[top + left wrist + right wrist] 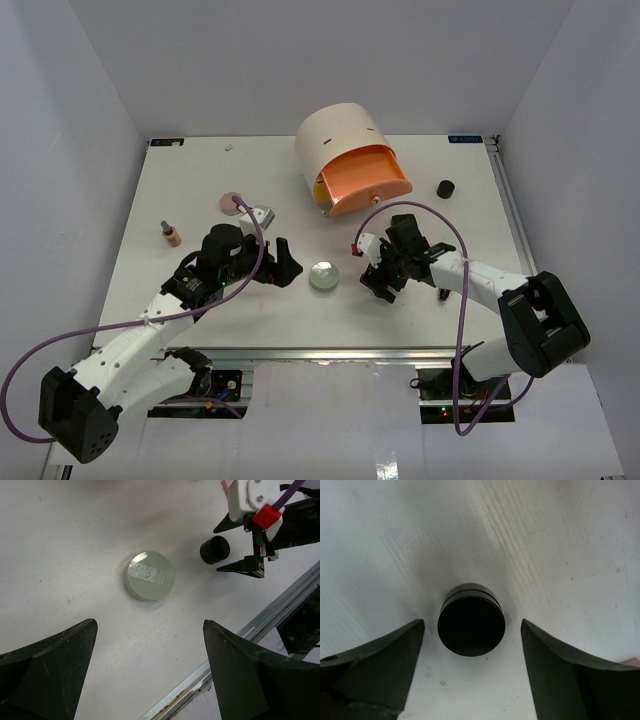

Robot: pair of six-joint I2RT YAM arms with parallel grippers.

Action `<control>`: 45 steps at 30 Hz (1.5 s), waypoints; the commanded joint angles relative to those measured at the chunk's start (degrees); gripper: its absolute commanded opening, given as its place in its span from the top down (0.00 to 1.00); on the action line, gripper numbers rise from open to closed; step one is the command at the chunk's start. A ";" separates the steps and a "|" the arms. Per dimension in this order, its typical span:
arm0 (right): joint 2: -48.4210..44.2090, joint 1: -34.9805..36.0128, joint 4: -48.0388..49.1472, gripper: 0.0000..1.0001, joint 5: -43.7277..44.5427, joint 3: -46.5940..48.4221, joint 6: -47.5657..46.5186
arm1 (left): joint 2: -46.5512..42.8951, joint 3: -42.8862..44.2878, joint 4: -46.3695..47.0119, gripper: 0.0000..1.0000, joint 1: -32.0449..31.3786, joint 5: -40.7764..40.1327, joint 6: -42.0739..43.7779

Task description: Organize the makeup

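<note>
A silver-white round compact [324, 276] lies on the table between the two arms; it also shows in the left wrist view [149, 576]. My left gripper [287, 263] is open and empty just left of it, the compact lying beyond its fingertips [150, 630]. My right gripper [383, 277] is open, and a black round jar [471, 619] stands between its fingertips [472, 623] without touching them. The left wrist view shows that jar [215, 550] beside the right fingers [242, 566]. A second black jar [445, 188] stands at the right. A pink disc [232, 201] and a tan tube [170, 234] lie at the left.
The big cream drum [335, 135] stands at the back centre with its orange drawer [365, 178] pulled open. A tiny pale disc [229, 148] lies near the back edge. The table's front rail [260, 620] is close.
</note>
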 commanded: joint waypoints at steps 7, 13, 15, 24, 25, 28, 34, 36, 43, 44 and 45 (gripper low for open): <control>2.75 0.31 1.27 0.46 -3.24 3.58 -2.01 | -3.14 -0.62 1.51 0.02 0.05 -0.10 0.26; 2.18 0.31 -2.51 0.77 -6.10 6.06 -3.97 | -3.76 -0.71 1.82 0.02 -0.04 -0.02 0.17; -0.64 0.24 -6.24 0.79 -10.57 7.14 -7.13 | -3.97 -0.64 1.75 0.02 0.03 0.10 0.25; -15.57 0.28 -21.52 0.85 -27.35 23.81 -13.56 | -4.71 -0.82 2.08 0.02 0.05 0.18 0.17; -15.49 0.19 -21.40 0.86 -26.88 25.79 -12.33 | -4.67 -0.86 2.08 0.02 0.05 0.22 0.17; -13.35 0.13 -19.76 0.88 -23.87 33.48 -7.65 | -4.55 -0.98 2.17 0.02 0.05 0.16 0.17; -3.74 -2.61 -10.34 0.92 -9.32 48.66 4.62 | -4.37 -0.89 2.09 0.02 -0.04 0.07 0.17; 1.09 -3.87 -9.35 0.91 -6.42 51.91 7.59 | -4.28 -0.98 2.18 0.02 0.05 0.07 0.17; 11.36 -4.52 -7.50 0.87 -5.87 58.36 11.50 | -4.09 -0.96 2.26 0.02 -0.04 0.31 0.26; 12.36 -4.52 -7.52 0.87 -5.55 58.76 11.56 | -4.15 -0.94 2.26 0.02 0.00 0.38 0.26; 13.13 -4.52 -7.52 0.86 -5.14 59.00 11.59 | -4.23 -0.89 2.27 0.02 0.05 0.42 0.26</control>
